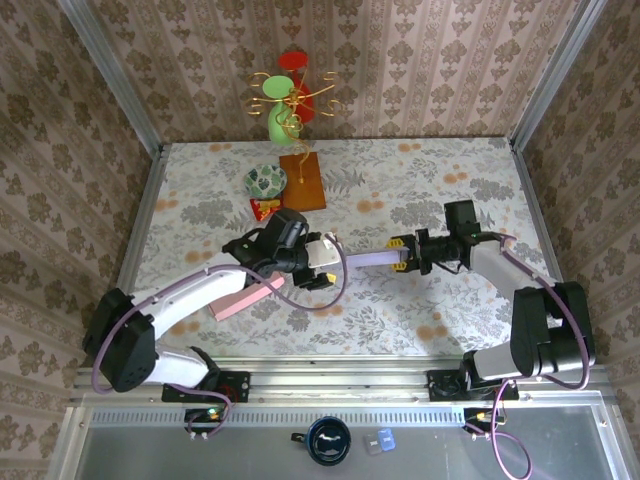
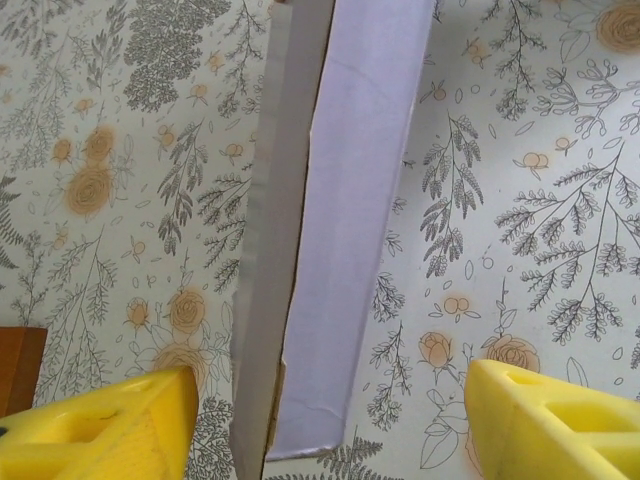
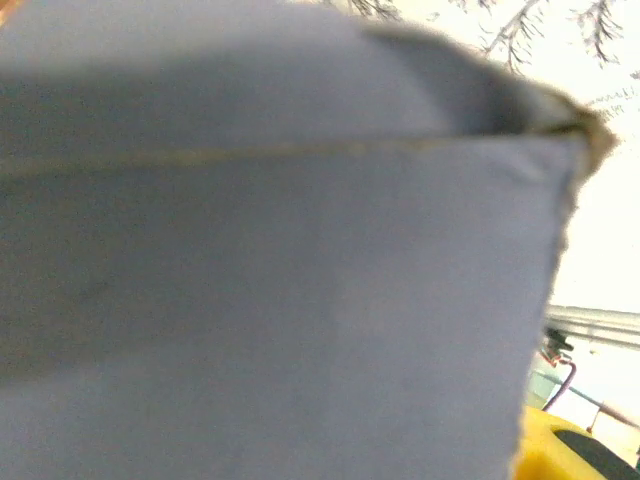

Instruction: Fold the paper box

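left tool (image 2: 330,370) spread apart either side of the paper box (image 2: 350,200), not touching; right tool (image 1: 402,254) clamped on its other end, over the worktop (image 1: 430,180)

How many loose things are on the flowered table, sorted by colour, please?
Lavender: 1, the paper box
Pink: 1, the flat piece
Brown: 1, the board
Red: 2, the packet and a vase
Green: 2, the patterned bowl and the vase
Gold: 1, the branched stand
Total: 8

White-black arms (image 1: 195,305) (purple cables (image 1: 318,306)), yellow tool fingers (image 2: 95,432)
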